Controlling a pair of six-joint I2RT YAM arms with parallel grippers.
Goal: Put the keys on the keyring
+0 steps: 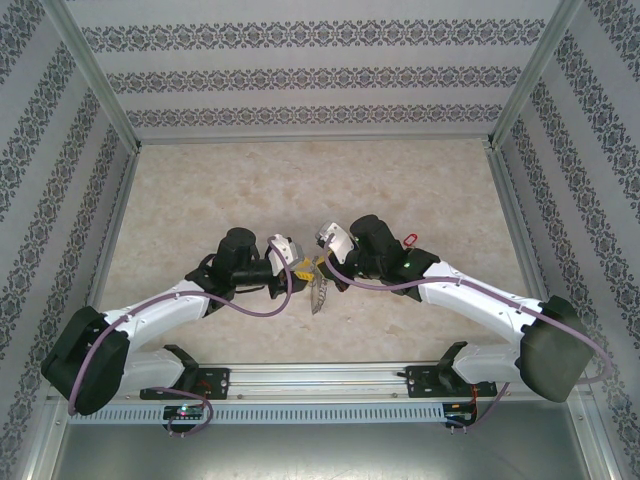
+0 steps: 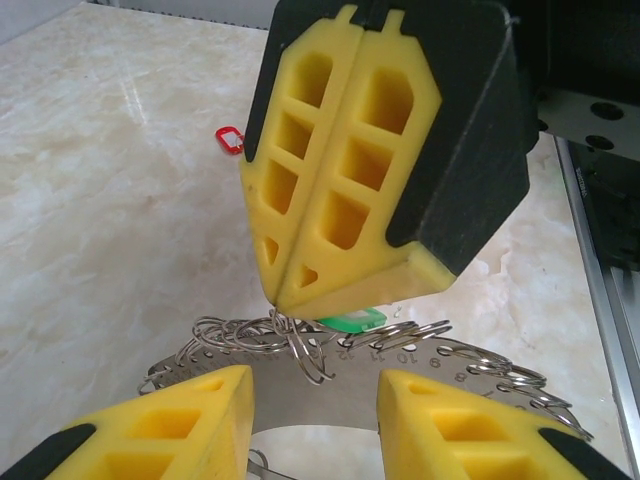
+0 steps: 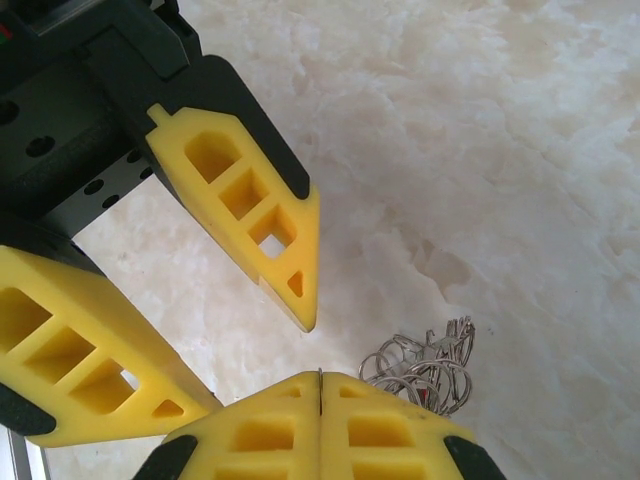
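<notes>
The keyring (image 2: 340, 400), a flat grey numbered hoop fringed with small wire rings, hangs above the marble table just beyond my left gripper (image 2: 315, 385). That gripper is open, its yellow fingers (image 2: 190, 420) on either side of the hoop's band. My right gripper (image 2: 282, 308) comes down from above, shut, pinching one small wire ring at its tip. A green key (image 2: 352, 321) peeks out beneath that tip. The red key (image 2: 230, 138) lies apart on the table. From above, both grippers (image 1: 297, 268) (image 1: 322, 262) meet over the keyring (image 1: 320, 295), with the red key (image 1: 408, 238) to the right.
In the right wrist view my right gripper (image 3: 319, 378) has a thin metal sliver between its shut pads, beside a cluster of wire rings (image 3: 425, 365). The left gripper's fingers (image 3: 250, 220) hover close opposite. Patterned walls enclose the marble table (image 1: 300, 180); a metal rail (image 1: 320, 378) runs along the near edge.
</notes>
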